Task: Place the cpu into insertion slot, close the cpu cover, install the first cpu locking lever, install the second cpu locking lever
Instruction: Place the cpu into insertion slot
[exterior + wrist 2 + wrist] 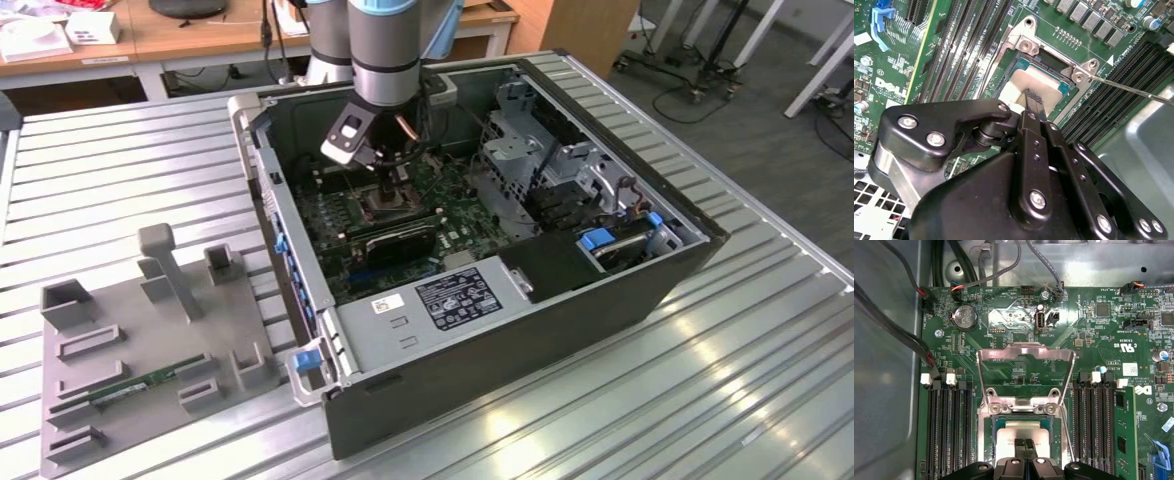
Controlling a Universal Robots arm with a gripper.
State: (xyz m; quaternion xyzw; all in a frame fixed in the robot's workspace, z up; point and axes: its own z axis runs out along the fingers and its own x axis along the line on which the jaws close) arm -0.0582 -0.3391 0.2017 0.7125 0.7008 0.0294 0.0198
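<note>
One cpu (1015,431) is sitting in the insertion slot (987,427), upper middle of the exterior view. The gripper (1025,444), closed with nothing between its tips, is hovering at or on the chip's face. You are risking a skewed chip or bent contacts if that tip drags sideways. The cpu cover (1025,352) is standing open just beyond. Memory slots (949,430) are crowding both flanks, leaving room mainly upward.
</note>
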